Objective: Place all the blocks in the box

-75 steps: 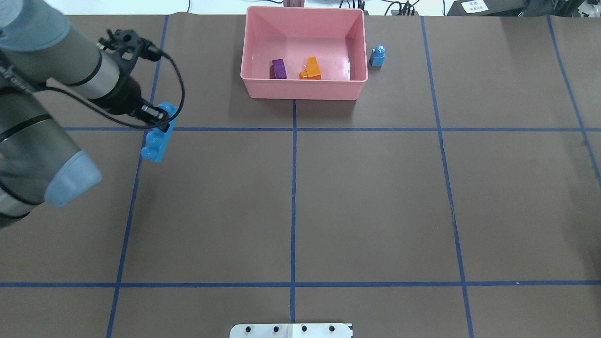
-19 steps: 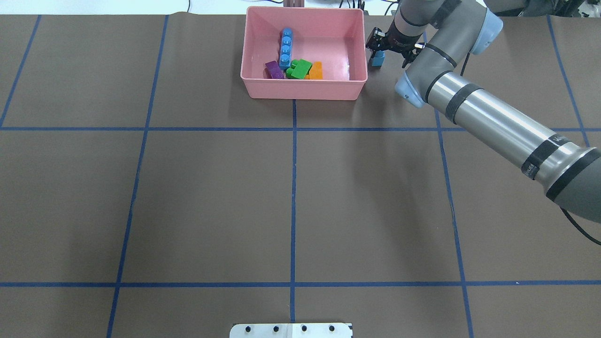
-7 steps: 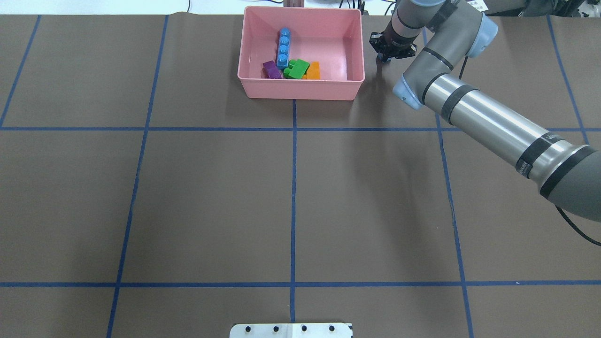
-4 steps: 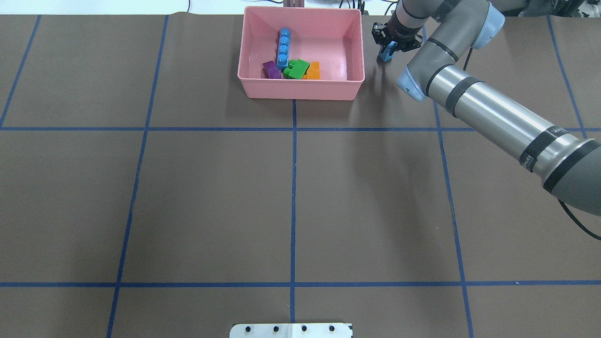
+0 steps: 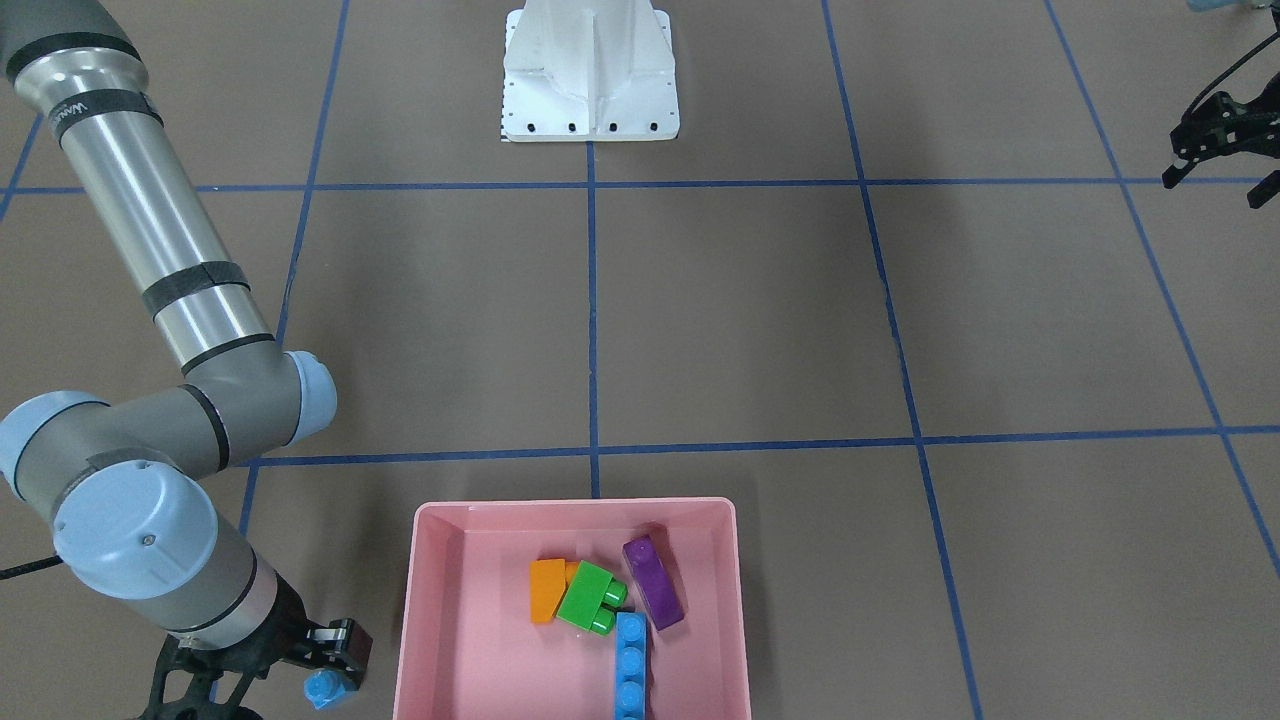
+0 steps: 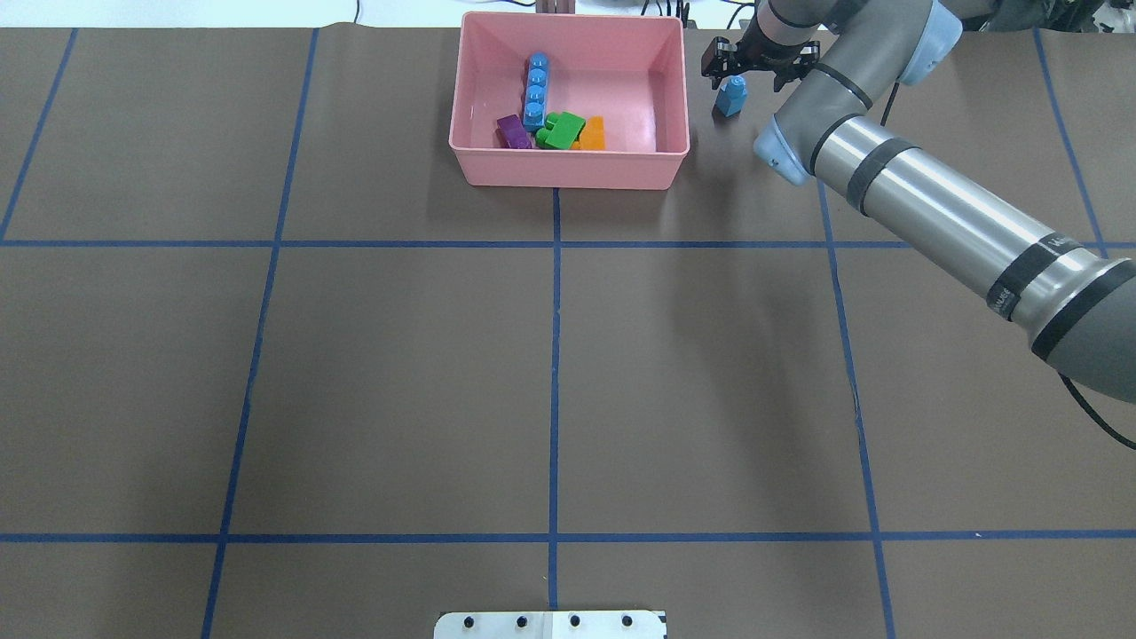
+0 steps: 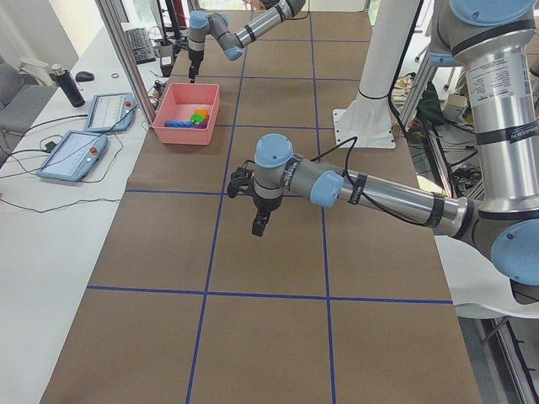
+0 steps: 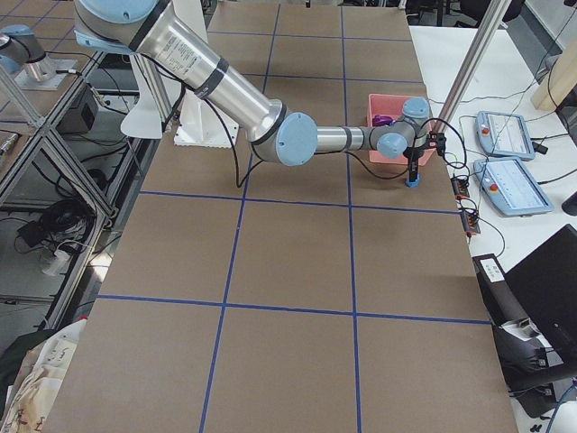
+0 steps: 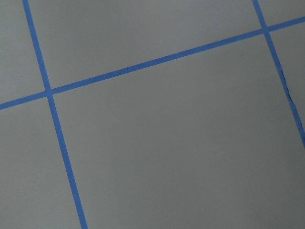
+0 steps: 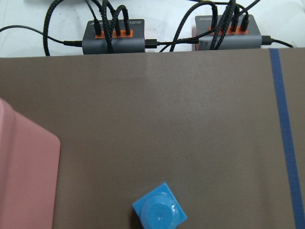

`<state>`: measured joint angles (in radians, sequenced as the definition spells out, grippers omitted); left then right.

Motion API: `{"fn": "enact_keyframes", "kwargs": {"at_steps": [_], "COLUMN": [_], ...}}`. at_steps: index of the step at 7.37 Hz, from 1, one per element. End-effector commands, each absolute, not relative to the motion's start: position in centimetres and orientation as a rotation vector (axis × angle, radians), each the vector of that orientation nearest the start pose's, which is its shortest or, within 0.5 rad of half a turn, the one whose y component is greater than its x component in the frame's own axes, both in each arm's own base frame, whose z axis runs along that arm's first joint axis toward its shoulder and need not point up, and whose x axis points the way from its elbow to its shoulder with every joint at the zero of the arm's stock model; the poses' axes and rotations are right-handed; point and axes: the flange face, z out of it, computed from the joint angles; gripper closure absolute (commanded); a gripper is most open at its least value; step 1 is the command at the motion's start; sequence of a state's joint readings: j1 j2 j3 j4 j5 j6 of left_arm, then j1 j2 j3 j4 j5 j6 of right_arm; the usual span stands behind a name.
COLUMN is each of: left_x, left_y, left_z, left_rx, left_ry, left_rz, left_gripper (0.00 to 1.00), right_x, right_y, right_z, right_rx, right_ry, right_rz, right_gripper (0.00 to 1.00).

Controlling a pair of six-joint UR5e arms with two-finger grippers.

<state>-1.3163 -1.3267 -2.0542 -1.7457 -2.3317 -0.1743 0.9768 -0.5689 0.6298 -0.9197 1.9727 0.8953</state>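
The pink box (image 6: 568,177) stands at the table's far middle. In it lie the long light-blue brick (image 6: 536,84), the purple brick (image 6: 512,130), the green brick (image 6: 561,130) and the orange brick (image 6: 594,133). My right gripper (image 6: 733,84) is just right of the box, open above the tiny light-blue cube (image 6: 729,95), which stands on the table. The cube also shows at the bottom of the right wrist view (image 10: 159,210). My left gripper (image 5: 1215,185) hangs open and empty far off over the table's left side.
The white base plate (image 6: 550,626) sits at the near edge. Power hubs with cables (image 10: 113,36) lie just past the table's far edge behind the cube. Tablets (image 7: 105,109) lie on a side desk. Blue tape lines cross the brown table.
The left arm put the long light-blue brick in the box and withdrew. The right gripper came down on the tiny cube, nudged the box slightly left and is now open above the cube.
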Motion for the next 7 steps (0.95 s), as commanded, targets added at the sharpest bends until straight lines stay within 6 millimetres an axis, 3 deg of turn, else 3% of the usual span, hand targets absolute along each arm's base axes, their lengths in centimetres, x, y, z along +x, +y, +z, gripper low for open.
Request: {"fn": "enact_keyframes", "kwargs": {"at_steps": [1, 3, 5, 7], "left_x": [3.7, 3.6, 3.6, 3.6], "left_y": [-40.2, -40.1, -40.1, -40.1], "left_z": [50.7, 50.5, 50.5, 50.5], "left_rx": [0.227, 0.233, 0.233, 0.234], "left_ry": [0.818, 0.818, 0.818, 0.818], "left_rz": [0.232, 0.233, 0.233, 0.233], "left_gripper": [0.00, 0.00, 0.00, 0.00], "right_x": [-43.1, -43.6, -44.5, -44.8], "right_y": [-78.2, -78.2, -78.6, -78.7], "right_z": [38.2, 39.2, 38.5, 39.3], "right_rx": [0.268, 0.269, 0.278, 0.315], "right_ry": [-0.713, -0.688, -0.697, -0.713], "right_rz": [0.130, 0.134, 0.126, 0.119], "right_gripper": [0.00, 0.02, 0.09, 0.12]}}
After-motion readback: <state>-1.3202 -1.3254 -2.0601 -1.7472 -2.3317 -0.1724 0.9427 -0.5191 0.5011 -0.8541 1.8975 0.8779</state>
